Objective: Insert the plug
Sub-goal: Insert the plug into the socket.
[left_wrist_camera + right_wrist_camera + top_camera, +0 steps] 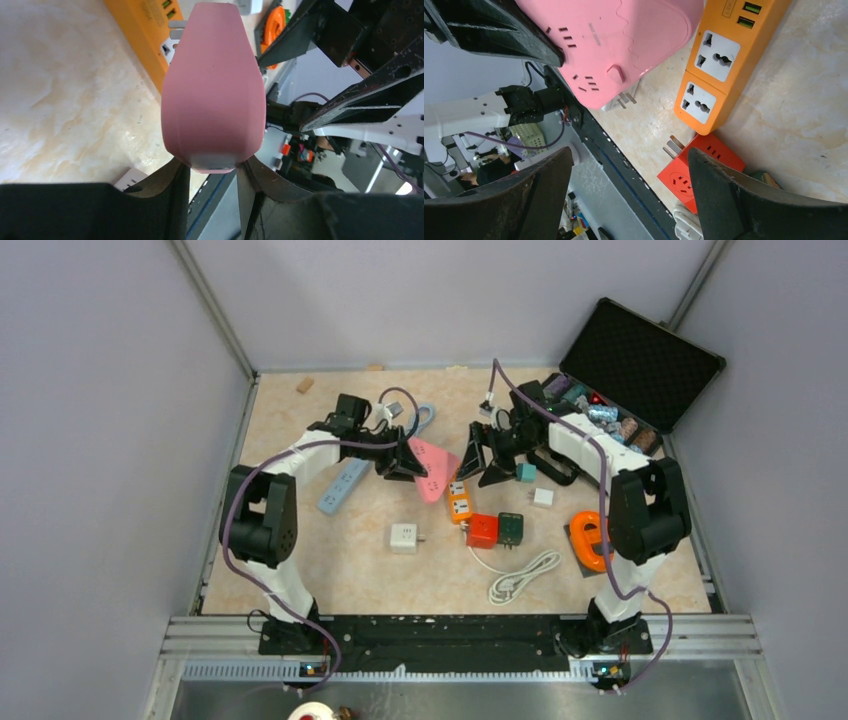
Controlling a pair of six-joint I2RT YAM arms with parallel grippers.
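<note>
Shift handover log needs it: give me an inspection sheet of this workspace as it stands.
Surface: beige tabletop, no spills seen.
Job's things: pink power strip gripped at one end; orange power strip flat on the table.
Clutter: blue power strip, red cube adapter, white adapter, orange reel.
Hands: left hand shut on pink power strip; right hand open, empty.
Cables: coiled white cable; purple arm cables.
Surroundings: grey walls; open black case.
</note>
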